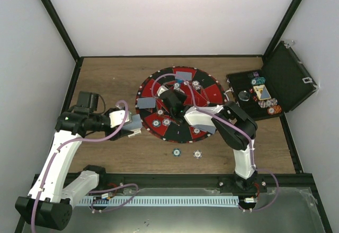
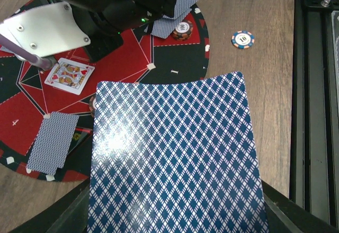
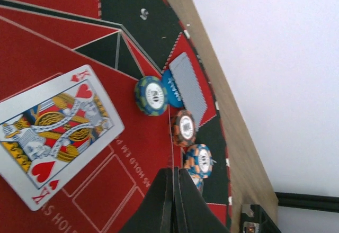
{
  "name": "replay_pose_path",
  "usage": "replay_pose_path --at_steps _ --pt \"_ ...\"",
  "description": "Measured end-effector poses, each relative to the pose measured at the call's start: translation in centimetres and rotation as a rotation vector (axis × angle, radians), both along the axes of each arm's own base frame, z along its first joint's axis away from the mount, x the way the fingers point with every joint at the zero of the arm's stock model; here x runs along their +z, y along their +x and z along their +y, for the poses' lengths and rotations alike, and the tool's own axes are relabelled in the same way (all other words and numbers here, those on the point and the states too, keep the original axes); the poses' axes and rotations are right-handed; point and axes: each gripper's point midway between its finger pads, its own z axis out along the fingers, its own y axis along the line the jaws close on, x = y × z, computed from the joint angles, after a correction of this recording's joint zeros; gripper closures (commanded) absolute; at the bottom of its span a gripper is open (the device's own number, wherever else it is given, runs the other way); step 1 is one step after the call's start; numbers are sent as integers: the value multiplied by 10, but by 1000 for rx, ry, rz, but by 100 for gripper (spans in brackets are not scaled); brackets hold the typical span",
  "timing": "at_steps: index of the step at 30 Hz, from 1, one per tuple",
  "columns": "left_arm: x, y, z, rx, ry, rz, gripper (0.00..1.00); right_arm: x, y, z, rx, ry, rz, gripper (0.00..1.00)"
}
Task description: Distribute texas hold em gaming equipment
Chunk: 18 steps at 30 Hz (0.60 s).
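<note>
My left gripper (image 1: 131, 127) hangs at the left rim of the round red-and-black mat (image 1: 159, 84), holding blue diamond-backed playing cards (image 2: 175, 159) that hide its fingers in the left wrist view. My right gripper (image 3: 174, 172) hovers low over the mat's middle, shut, with a thin card, seen edge-on, between its fingers. A face-up king of hearts (image 3: 53, 135) lies beside it. Just beyond the fingertips sit a teal chip (image 3: 151, 96), a blue button disc (image 3: 172, 89), a brown chip (image 3: 185, 128), a blue-and-orange chip (image 3: 199, 160) and a face-down card (image 3: 188, 87). More face-down cards (image 1: 146, 102) lie round the mat.
Two loose chips (image 1: 176, 152) (image 1: 197, 153) rest on the wooden table in front of the mat. A black hinged case (image 1: 286, 79) stands open at the right with chips and cards inside. The right arm (image 1: 233, 127) reaches across the mat's near right side.
</note>
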Motion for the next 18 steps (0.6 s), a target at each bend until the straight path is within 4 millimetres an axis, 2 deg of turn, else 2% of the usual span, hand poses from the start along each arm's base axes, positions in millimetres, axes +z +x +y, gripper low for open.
replay_pose_path --at_steps 6,9,12,16,18 --pt "1 -1 1 3 3 -10 89 -25 -8 5 39 -3 80 99" --pt "1 0 1 3 4 -10 89 -33 -12 5 45 3 118 94" --pt "1 0 1 3 4 -10 89 -42 -18 3 40 16 163 75" --pt "1 0 1 3 4 -11 89 -56 -28 1 28 36 234 40" --pt "2 0 1 3 4 -12 89 -60 -32 0 17 54 259 32"
